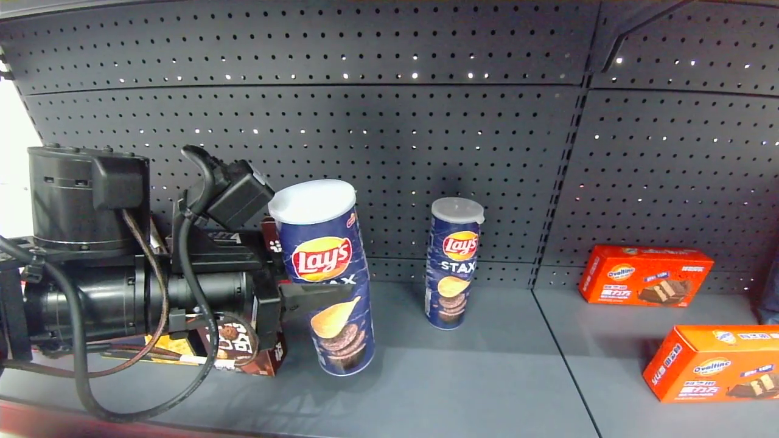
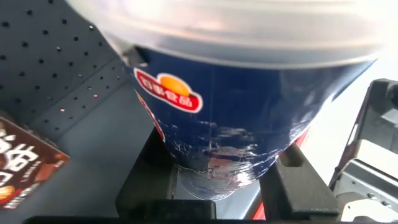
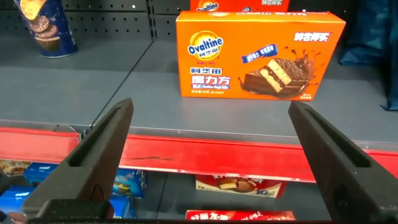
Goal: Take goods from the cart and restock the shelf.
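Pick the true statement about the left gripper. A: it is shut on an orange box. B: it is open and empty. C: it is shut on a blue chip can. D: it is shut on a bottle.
C: the left gripper is clamped on the blue chip can, with a finger on each side of it in the left wrist view.

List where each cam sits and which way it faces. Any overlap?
Head view: on the head, facing forward and down at the shelf; the left arm shows on the left, left gripper clamped on a chip can.
Left wrist view: on the left wrist, looking along its fingers at that can, close up.
Right wrist view: on the right wrist, facing the shelf front; right gripper, open, frames an orange box.
Shared: head and left wrist views show the held can; head and right wrist views show the orange box.
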